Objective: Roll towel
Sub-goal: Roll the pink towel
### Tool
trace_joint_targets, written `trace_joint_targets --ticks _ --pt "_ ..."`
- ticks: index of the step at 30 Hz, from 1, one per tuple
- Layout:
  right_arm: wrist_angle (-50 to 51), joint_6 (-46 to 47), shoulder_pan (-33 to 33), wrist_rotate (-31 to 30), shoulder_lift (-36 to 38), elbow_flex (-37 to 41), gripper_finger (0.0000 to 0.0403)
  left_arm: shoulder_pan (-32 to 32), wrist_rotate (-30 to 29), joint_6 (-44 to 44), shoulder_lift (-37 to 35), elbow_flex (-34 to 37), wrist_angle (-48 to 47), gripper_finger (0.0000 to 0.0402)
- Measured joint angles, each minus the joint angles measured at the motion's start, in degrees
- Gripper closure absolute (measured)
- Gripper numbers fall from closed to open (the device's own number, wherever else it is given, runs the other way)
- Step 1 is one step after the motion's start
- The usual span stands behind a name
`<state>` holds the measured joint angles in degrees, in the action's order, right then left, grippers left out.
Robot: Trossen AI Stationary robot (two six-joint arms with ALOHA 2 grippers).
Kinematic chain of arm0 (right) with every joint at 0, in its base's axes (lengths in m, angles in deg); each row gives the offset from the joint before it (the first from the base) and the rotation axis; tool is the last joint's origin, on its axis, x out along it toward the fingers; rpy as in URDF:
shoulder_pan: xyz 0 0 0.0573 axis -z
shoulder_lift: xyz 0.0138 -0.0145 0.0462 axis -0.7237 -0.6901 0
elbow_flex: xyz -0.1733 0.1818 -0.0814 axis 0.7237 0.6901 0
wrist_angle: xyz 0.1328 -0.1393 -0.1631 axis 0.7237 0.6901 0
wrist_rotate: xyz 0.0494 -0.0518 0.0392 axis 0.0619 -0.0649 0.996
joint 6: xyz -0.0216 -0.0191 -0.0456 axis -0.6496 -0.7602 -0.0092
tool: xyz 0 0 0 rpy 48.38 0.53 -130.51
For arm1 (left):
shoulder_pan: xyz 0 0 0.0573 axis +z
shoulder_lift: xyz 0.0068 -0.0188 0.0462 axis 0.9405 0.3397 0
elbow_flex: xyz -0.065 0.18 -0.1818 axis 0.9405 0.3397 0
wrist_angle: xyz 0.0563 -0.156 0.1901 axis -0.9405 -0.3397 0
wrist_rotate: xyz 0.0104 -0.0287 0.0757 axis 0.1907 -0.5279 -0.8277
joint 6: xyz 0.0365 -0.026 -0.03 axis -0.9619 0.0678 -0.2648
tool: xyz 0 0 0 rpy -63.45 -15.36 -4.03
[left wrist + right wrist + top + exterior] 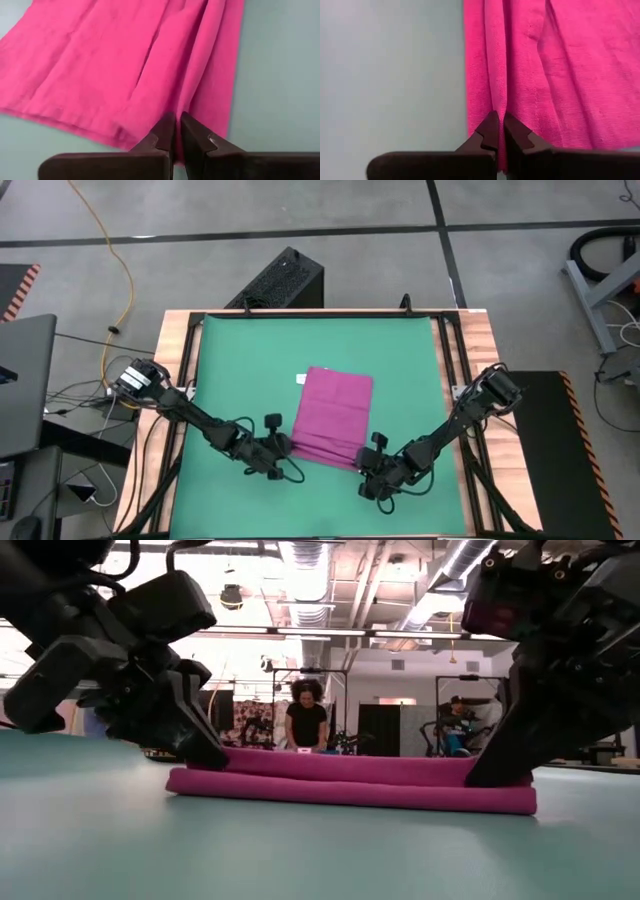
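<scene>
The magenta-pink towel (335, 412) lies flat on the green mat (230, 370), a small white tag (300, 379) at its far left corner. Its near end is turned over into a low roll (350, 792) lying on the mat. My left gripper (287, 448) is shut at the roll's left end, and my right gripper (362, 461) is shut at its right end. Both arms reach in low from the table's sides. My left gripper pinches a raised fold of the towel (176, 107) between its two fingers at the left end of the rolled near edge. It slants down from the left. The roll rests on the mat. My right gripper pinches a narrow lengthwise fold of the towel (499, 102) between its two fingers at the right end of the rolled near edge. It slants down from the right. The cloth lies on the mat there.
The green mat sits inside a wooden table frame (480, 350). A black box (283, 280) stands behind the far edge. Bare mat lies to the left, to the right and beyond the towel. A person (306, 712) stands in the room far behind the table.
</scene>
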<state>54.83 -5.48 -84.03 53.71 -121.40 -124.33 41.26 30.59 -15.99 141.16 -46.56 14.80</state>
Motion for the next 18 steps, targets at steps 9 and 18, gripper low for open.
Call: trace_joint_targets --ticks 9,18 --pt "0.94 0.13 -0.11 0.83 0.0 0.07 0.0377 -2.22 -1.55 0.13 -4.28 -3.63 -7.62 0.0362" --pt "1.3 -0.53 -0.18 0.75 0.0 -0.01 0.0378 -5.6 -4.13 0.58 -4.7 -3.76 -7.07 0.0374"
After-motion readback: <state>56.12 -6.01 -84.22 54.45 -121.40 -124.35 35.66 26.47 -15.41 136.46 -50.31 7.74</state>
